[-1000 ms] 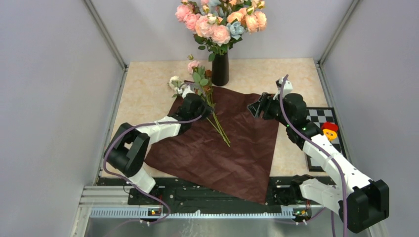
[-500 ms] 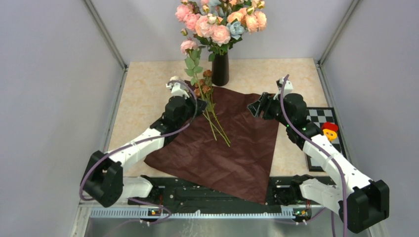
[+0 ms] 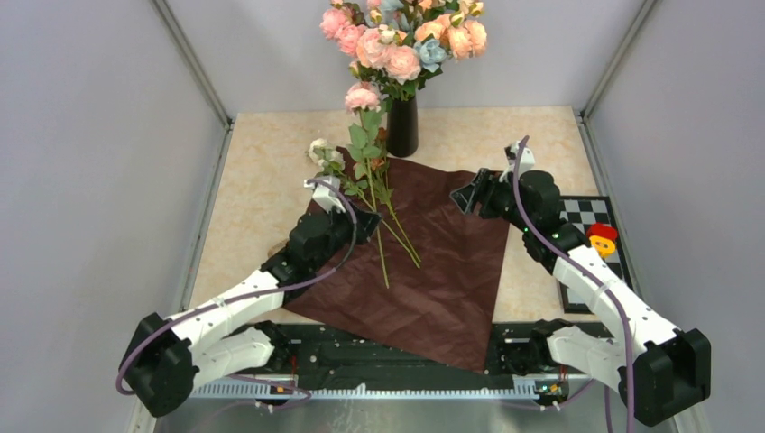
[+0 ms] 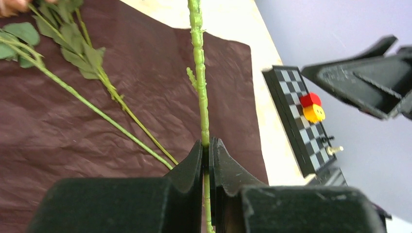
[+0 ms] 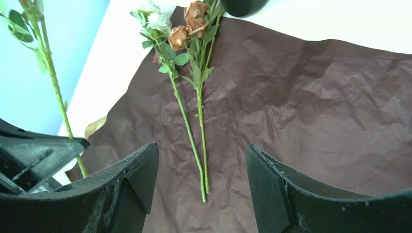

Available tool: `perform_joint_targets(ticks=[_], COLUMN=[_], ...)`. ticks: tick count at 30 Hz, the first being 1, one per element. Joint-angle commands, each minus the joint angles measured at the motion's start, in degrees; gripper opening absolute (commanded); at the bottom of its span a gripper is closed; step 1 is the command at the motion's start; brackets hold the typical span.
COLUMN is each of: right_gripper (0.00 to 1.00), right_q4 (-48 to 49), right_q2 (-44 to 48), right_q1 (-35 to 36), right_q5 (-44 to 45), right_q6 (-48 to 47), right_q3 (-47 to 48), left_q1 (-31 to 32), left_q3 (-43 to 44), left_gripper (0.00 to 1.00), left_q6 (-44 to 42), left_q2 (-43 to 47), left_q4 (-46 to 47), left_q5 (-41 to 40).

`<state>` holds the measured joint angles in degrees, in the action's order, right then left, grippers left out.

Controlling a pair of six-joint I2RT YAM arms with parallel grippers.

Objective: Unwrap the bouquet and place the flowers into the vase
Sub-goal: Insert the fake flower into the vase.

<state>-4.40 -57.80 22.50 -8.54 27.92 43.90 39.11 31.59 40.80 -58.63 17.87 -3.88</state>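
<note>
Pinching one pink rose [image 3: 363, 96] low on its stem [image 4: 199, 73], the left gripper [image 4: 207, 148] holds it upright, likely for lowering into the vase [image 3: 402, 126] nearby; the right gripper [image 5: 201, 150] hangs open over the paper [image 3: 433, 271], where other flowers [image 5: 187, 34] lie.

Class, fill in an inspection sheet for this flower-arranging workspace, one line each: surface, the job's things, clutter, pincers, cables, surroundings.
surface: tan stone-patterned table, with dark red paper spread flat over it.
job's things: one pink rose held off the paper, left of the black vase; two flowers lie on the paper; the vase already holds larger blooms.
clutter: checkered board with a red-and-yellow piece, at the right edge.
pincers: left pincer shut on the rose's stem; right pincer open and empty above the paper.
cables: purple cables run along both arms.
surroundings: grey walls; metal strips in the corners and a toothed metal rail along the front.
</note>
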Motion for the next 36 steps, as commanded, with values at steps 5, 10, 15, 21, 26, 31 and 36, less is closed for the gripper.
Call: perform_joint_targets(ticks=[5, 10, 15, 21, 26, 31, 36], right_gripper=[0.71, 0.72, 0.72, 0.72, 0.72, 0.72, 0.7], right_q4=[12.27, 25.12, 32.31, 32.71, 34.49, 36.22, 38.52], right_q2=[1.31, 0.31, -0.97, -1.68, -2.28, -3.34, -4.6], right_q1=[0.62, 0.7, 1.04, 1.59, 1.84, 2.19, 2.46], right_q5=[-13.95, -28.18, -34.43, -36.08, -37.0, -37.23, -37.43], right_q6=[3.84, 9.87, 16.31, 18.22, 19.56, 20.99, 22.47], right_q3=[-1.03, -1.84, -0.84, 1.42, 1.64, 2.25, 2.79], left_q1=[9.45, 16.57, 22.18, 27.48, 29.51, 30.29, 30.61], left_q3=[-2.68, -2.35, -0.65, 0.89, 2.38, 2.72, 2.66], left_gripper=[0.0, 0.0, 0.0, 0.0, 0.0, 0.0, 0.0], left_q6=[-1.75, -1.91, -3.36, -6.19, -7.66, -8.39, -8.58], left_q2=[5.89, 6.75, 5.21, 2.88, 1.22, 0.65, 0.54], left_q4=[7.46, 10.4, 12.35, 14.95, 14.98, 15.48, 15.44], left_q5=[-4.55, -9.0, -11.35, -13.72, -13.68, -13.34, -13.52])
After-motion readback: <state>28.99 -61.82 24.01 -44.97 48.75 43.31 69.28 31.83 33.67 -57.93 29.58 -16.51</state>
